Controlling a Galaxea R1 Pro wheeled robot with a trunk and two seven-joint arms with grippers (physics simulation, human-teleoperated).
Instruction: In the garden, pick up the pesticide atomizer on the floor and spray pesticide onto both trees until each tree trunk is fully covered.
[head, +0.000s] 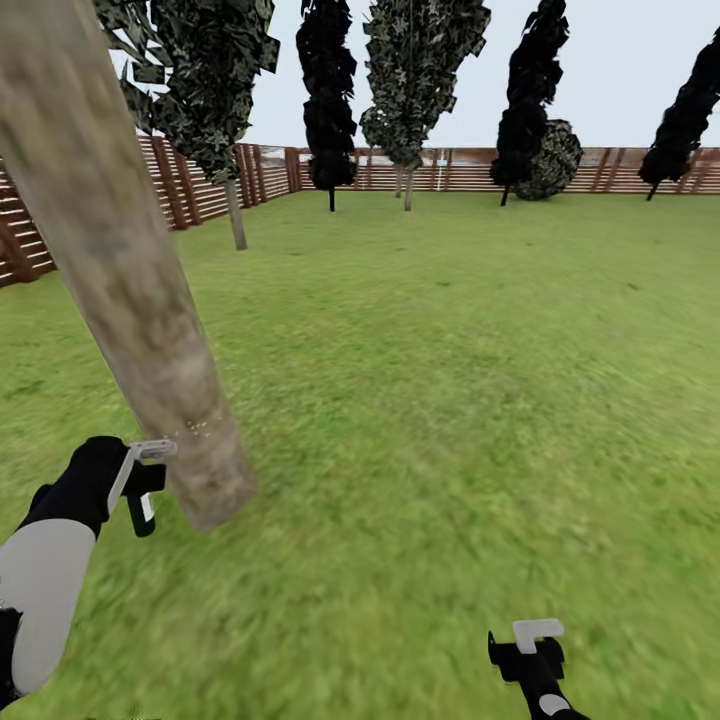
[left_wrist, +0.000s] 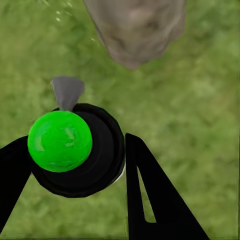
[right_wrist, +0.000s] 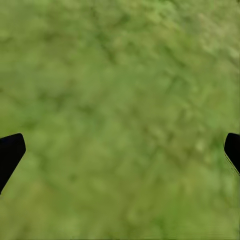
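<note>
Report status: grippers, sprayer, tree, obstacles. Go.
Left gripper shut on green-capped black atomizer, grey nozzle facing mottled grey-brown trunk. Right gripper open over grass. Nothing between nozzle and trunk.

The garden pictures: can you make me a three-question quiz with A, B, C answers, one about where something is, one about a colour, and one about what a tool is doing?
1. Where is the trunk nearest the robot?
A. Close by the left tool
B. Beside the right tool
C. Against the far fence

2. What colour is the round cap on the atomizer?
A. Red
B. Bright green
C. Yellow

3. What is the right tool doing?
A. Gripping the atomizer
B. Squeezing the trunk
C. Open, holding nothing

Answers:
1 A: in the head view the trunk's base rises right next to the left tool.
2 B: the left wrist view shows a green ball on the black body.
3 C: the right wrist view shows its fingers far apart with just grass between.
</note>
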